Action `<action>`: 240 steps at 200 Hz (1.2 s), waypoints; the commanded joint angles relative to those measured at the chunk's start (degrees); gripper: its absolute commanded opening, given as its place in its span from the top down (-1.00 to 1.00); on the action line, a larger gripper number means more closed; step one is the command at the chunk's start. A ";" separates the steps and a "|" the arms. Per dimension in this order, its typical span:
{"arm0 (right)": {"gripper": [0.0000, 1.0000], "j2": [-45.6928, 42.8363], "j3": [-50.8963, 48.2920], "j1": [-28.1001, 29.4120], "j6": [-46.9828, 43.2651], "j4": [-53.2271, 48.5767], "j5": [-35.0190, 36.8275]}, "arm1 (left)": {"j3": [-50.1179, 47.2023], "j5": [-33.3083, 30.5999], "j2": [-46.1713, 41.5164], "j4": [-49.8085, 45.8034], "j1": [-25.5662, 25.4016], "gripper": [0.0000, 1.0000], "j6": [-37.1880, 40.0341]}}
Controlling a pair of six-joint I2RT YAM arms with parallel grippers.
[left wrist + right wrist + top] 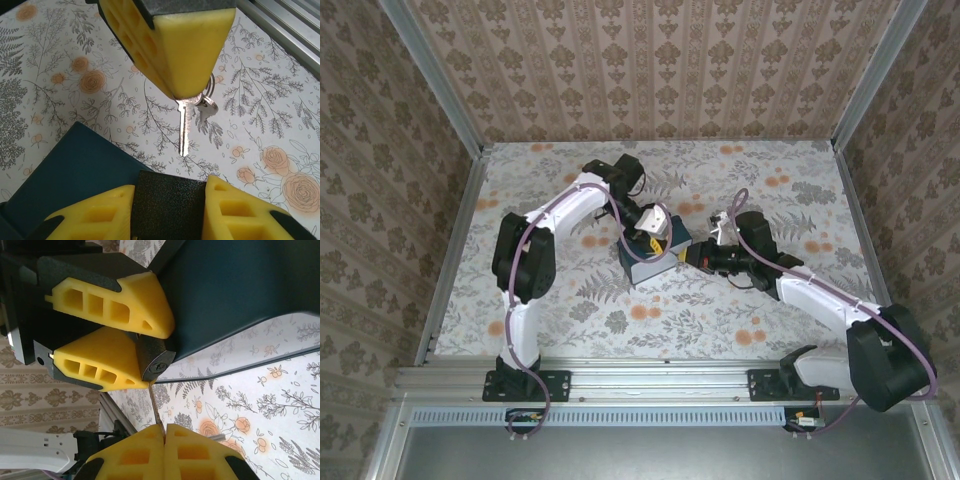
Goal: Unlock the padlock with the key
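The left gripper (170, 194) is closed on the padlock (169, 207), a small black body with a rough surface that sits tight between its two yellow pads (100, 212). In the right wrist view one end of the padlock faces the camera, and the keyhole (157, 367) is seen there, round and uncovered. The right gripper (164, 429) has its yellow fingers pressed together on the head of the key (183, 127), so only the slim silvery blade comes out from them. The blade points toward the padlock. Its tip is very near to it, but in the left wrist view a narrow gap shows between them, and the key is not inside the keyhole. A key ring (209, 92) hangs beside the gripped head, with a second, smaller key (207, 112) on it. Behind the key is the table (270, 100), which has a pattern of ferns and orange flowers. The blue box (70, 172) lies just beside the left gripper, on the left in that view. In the top view the two grippers meet over the box, near the middle of the table.
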 commanded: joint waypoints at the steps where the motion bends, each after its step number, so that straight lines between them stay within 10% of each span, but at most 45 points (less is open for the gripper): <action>1: 1.00 0.52 -1.00 -0.61 1.22 5.11 -2.94 | -0.92 1.70 -2.33 -0.36 0.66 0.64 -0.91; 240: 1.00 4.35 -3.60 -2.33 19.96 15.67 -4.83 | -6.15 -2.10 -5.23 7.66 0.80 0.61 -5.61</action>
